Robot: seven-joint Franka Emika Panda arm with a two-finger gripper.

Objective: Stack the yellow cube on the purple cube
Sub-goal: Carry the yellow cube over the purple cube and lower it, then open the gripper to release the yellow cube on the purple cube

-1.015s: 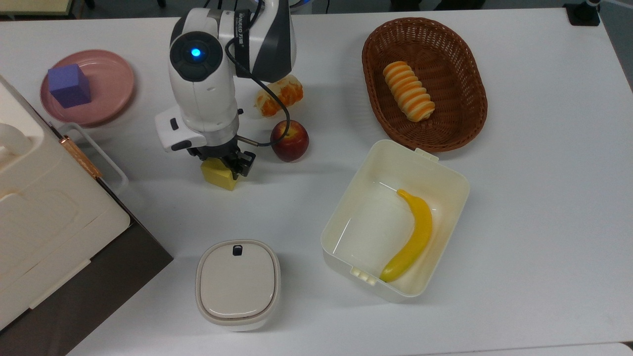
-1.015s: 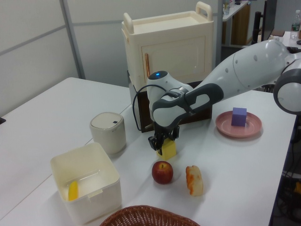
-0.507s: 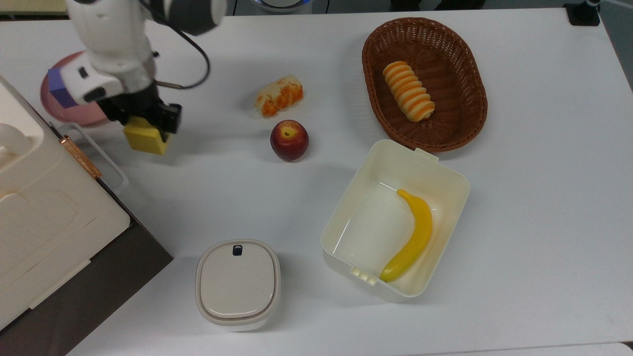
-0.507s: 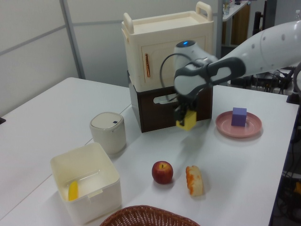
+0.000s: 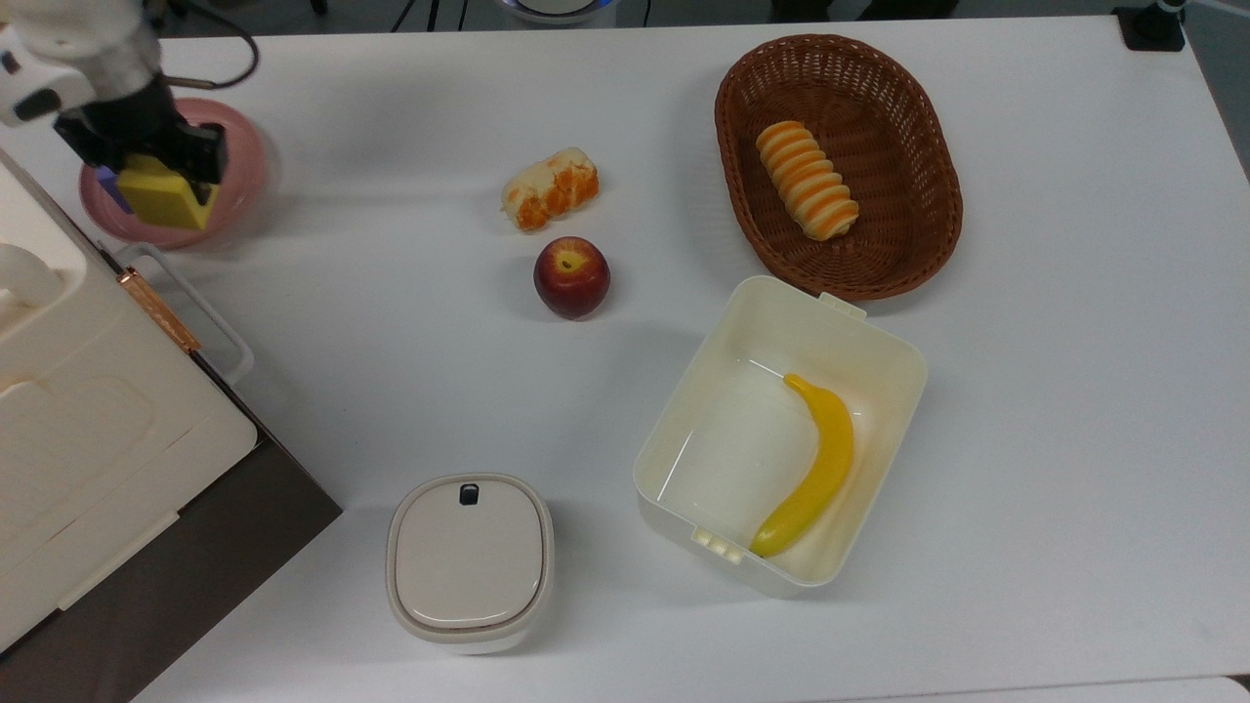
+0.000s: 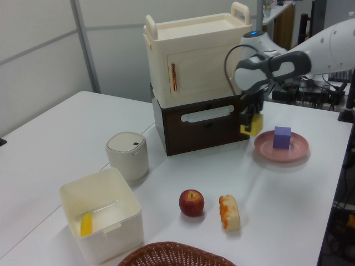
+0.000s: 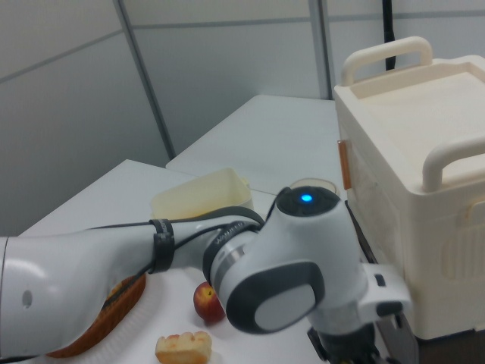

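My gripper [image 5: 156, 178] is shut on the yellow cube [image 5: 164, 198] and holds it in the air over the pink plate [image 5: 246, 156] at the top view's upper left. The purple cube [image 6: 282, 137] sits on that plate [image 6: 280, 152]. In the left view the gripper [image 6: 249, 118] hangs with the yellow cube [image 6: 253, 125] a little left of and slightly higher than the purple cube, not touching it. From above, only a purple sliver [image 5: 104, 183] shows beside the yellow cube. In the right view the arm's wrist [image 7: 303, 280] is close to the camera.
A cream cabinet [image 5: 78, 410] on a dark drawer base stands right beside the plate. An apple [image 5: 571, 277] and an orange-white bread piece [image 5: 550, 187] lie mid-table. Further off are a wicker basket [image 5: 918, 244], a cream box [image 5: 879, 332] with a banana, and a lidded canister [image 5: 469, 561].
The gripper lifted the yellow cube off the table by the apple and carried it toward the top view's upper left, to the pink plate.
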